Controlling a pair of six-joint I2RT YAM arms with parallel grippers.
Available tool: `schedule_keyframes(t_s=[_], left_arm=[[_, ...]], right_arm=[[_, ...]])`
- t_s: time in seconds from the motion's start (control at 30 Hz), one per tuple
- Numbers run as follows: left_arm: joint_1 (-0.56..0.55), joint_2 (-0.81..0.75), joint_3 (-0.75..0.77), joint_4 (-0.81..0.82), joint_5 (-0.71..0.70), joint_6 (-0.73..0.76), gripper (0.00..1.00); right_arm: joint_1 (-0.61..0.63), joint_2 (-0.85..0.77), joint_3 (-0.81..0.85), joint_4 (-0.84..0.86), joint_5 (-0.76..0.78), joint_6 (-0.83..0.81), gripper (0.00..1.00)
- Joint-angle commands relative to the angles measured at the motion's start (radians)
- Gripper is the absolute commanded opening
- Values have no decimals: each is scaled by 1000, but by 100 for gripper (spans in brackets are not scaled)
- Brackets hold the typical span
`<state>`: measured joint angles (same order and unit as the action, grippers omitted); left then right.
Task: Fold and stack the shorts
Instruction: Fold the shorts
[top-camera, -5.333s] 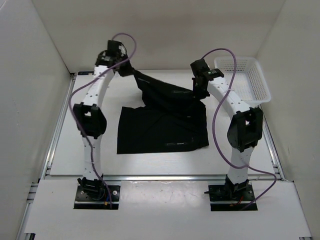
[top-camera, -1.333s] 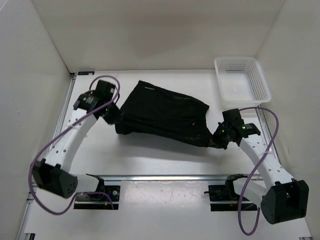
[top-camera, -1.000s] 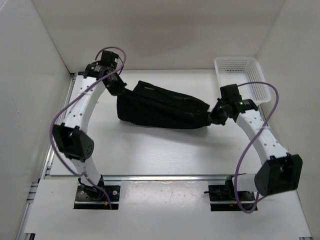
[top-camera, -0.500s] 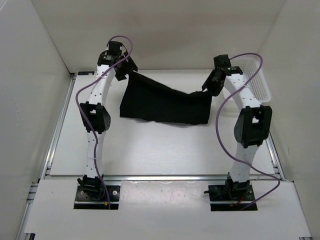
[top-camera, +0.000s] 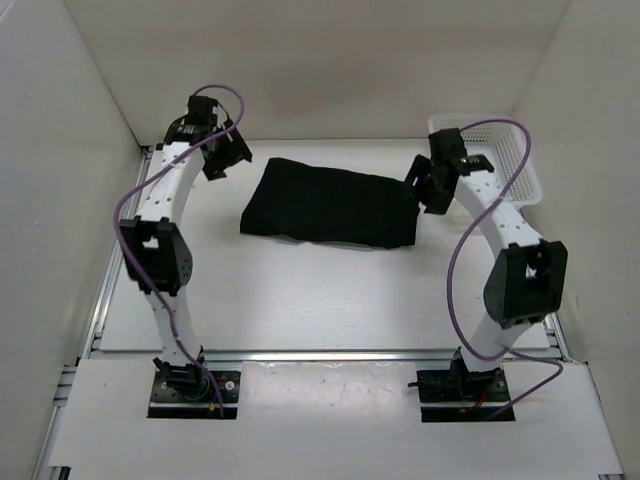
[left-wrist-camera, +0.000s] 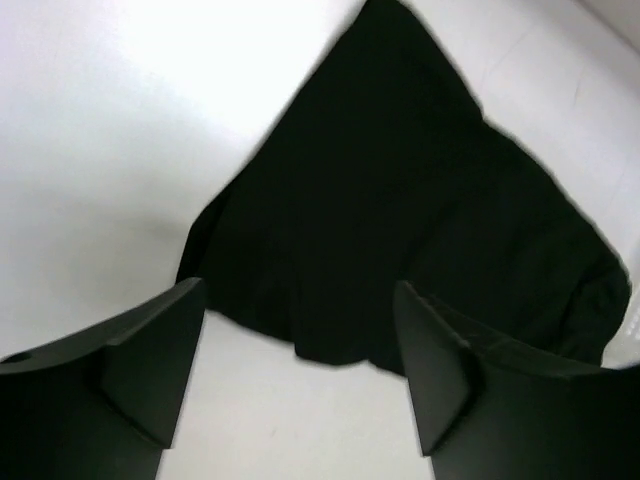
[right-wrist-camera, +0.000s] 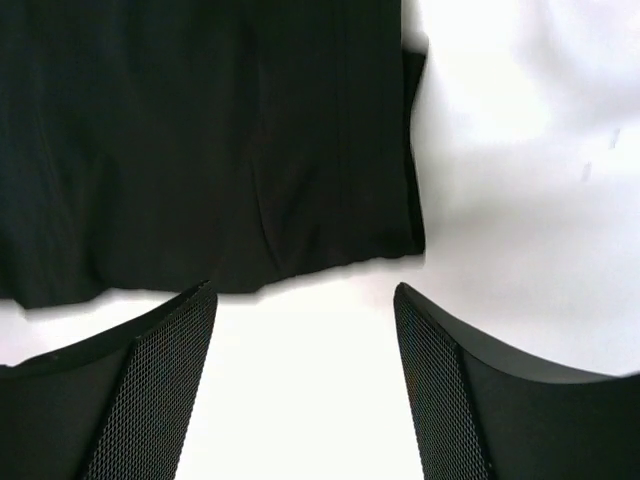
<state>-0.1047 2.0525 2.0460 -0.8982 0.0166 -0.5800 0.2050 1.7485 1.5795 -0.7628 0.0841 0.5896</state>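
On a white table (top-camera: 300, 300), black shorts (top-camera: 330, 205) lie folded flat mid-table, with the left gripper (top-camera: 226, 156) and right gripper (top-camera: 422, 186) hovering off their far corners, jaws wide and empty, probably to leave the fold undisturbed.

And they let go! The soft black cloth shorts (top-camera: 330, 205), strung up between both arms a moment ago, have dropped into a folded slab on the white table (top-camera: 300, 290). The left gripper (top-camera: 224, 158) has sprung open and pulled clear; the right gripper (top-camera: 424, 187) has opened too, just off the cloth's right edge.
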Motion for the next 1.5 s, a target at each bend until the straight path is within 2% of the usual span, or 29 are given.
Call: schedule_keyframes(t_s=[0.0,0.07,0.17,0.27,0.37,0.53,0.57,0.6,0.7,0.73,0.87,1.13,1.3,1.37,1.4,1.47], left_arm=[[-4,-110,-185,-1,28,14,89],[-4,-120,-306,-1,28,-6,94],[-4,-82,-389,22,69,-6,97],[-4,-17,-402,53,106,-15,97],[-4,24,-393,62,106,-40,86],[-4,87,-359,71,68,-64,77],[-4,87,-359,71,68,-75,73],[-4,103,-359,71,59,-75,56],[-4,103,-381,71,49,-84,13],[-4,94,-394,71,49,-93,10],[14,2,-489,71,-16,-93,10],[88,-242,-786,71,-40,-54,10],[97,-376,-892,71,-58,-43,10],[97,-376,-892,62,-49,-32,25],[106,-387,-892,50,-40,-32,49],[106,-399,-862,38,-40,-23,81]], right_arm=[[-6,-82,-161,46,-79,-5,76],[-6,-108,-222,60,-110,4,77],[-6,-150,-328,100,-149,13,78],[-6,-171,-369,100,-158,13,78],[-6,-199,-378,100,-145,4,78],[-15,-221,-388,89,-126,-5,78],[-15,-221,-388,89,-126,-5,78],[-15,-221,-388,89,-126,-5,78],[-15,-230,-388,80,-126,-5,78],[-15,-230,-378,80,-126,-14,78],[-15,-250,-378,57,-135,-23,78],[-15,-303,-453,39,-185,-43,78],[-15,-354,-510,49,-254,-43,81],[-15,-339,-523,98,-306,-34,86],[-15,-327,-523,115,-323,-21,88],[-15,-282,-523,172,-359,15,92]])
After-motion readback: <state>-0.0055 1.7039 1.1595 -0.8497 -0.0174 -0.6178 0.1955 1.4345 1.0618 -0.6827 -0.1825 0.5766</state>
